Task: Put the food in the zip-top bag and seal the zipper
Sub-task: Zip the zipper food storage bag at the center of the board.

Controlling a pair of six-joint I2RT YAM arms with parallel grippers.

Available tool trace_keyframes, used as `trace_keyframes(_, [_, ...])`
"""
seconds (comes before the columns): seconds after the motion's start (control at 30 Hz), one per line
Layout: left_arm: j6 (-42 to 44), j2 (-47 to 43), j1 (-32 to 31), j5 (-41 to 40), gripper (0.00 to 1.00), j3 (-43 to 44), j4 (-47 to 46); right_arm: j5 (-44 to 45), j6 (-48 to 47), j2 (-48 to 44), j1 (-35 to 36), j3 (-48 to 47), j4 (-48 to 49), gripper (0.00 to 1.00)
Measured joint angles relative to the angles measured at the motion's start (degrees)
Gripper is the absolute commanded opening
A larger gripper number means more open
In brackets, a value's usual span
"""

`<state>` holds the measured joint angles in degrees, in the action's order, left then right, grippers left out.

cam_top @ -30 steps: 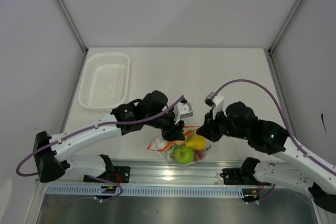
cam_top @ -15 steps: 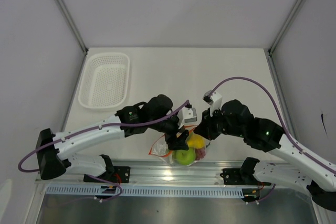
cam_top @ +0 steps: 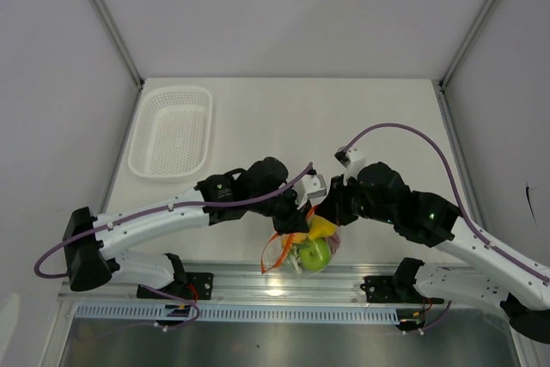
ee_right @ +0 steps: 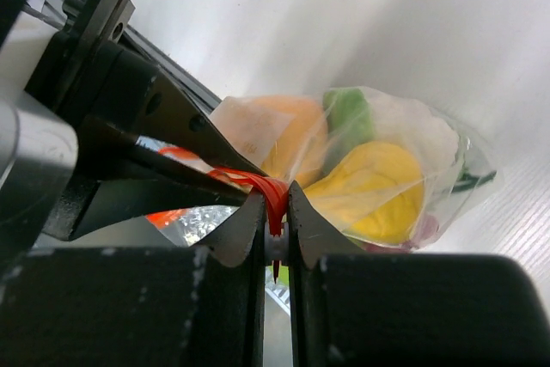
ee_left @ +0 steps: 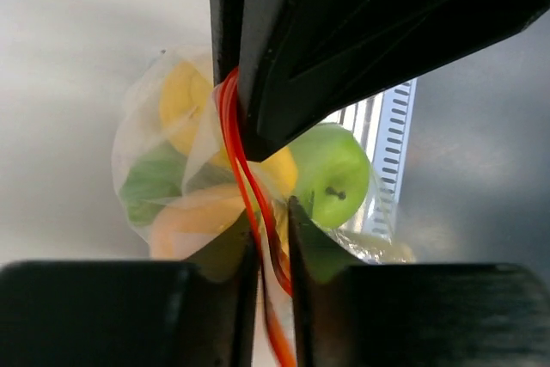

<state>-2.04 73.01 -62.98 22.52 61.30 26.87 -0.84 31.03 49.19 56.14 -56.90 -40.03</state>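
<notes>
Shows a crinkly clear plastic zip-top bag [cam_top: 290, 251] at six o'clock on the pale flat surface [cam_top: 344, 118], right at its near edge. Contains a round green toy apple [cam_top: 314, 254] and a yellow-orange toy fruit [cam_top: 321, 228], plus further orange and green shapes blurred behind the plastic.

Gripped along the orange-red zipper strip [ee_left: 243, 169] by the left gripper [ee_left: 271, 234], clenched on it from nine o'clock, and by the right gripper [ee_right: 275, 205], clenched on the same strip from three o'clock, just beside the other. Bunched into a loose fold of strip below the two grips.

Impossible to tell whether the bag rests on the surface or hangs, or whether the mouth is fully sealed.

Well apart at ten o'clock, a white mesh rectangular basket [cam_top: 170, 131].
</notes>
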Motion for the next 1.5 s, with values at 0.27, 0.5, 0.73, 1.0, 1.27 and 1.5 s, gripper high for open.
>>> trace_keyframes(0.27, [-0.5, 0.5, 0.0, -1.0, 0.01, 0.0, -0.2, 0.2, 0.0, 0.5, 0.0, 0.0, 0.0, 0.0])
trace_keyframes(0.5, [-0.6, 1.3, 0.0, -0.6, 0.01, 0.4, -0.2, 0.3, -0.2, 0.6, -0.2, 0.0, -0.1, 0.14])
trace_keyframes(0.73, [-0.7, 0.9, 0.8, 3.9, 0.01, 0.4, 0.7, 2.3, -4.6, -1.3, -1.5, -0.4, -0.9, 0.71])
trace_keyframes(1.0, [-1.9, 0.9, 5.8, 15.6, 0.01, 0.3, 0.7, -3.5, -14.3, -9.6, -3.9, 2.3, 3.6, 0.72])
trace_keyframes(1.27, [-3.1, 2.7, 6.9, 20.4, 0.01, 0.3, 0.2, -9.6, -16.7, -11.2, -5.2, 8.4, 6.6, 0.67])
trace_keyframes(1.5, [-5.5, 5.4, 10.1, 21.5, 0.0, 0.4, 0.2, -9.8, -15.0, -13.4, -5.3, 8.5, 6.5, 0.67])
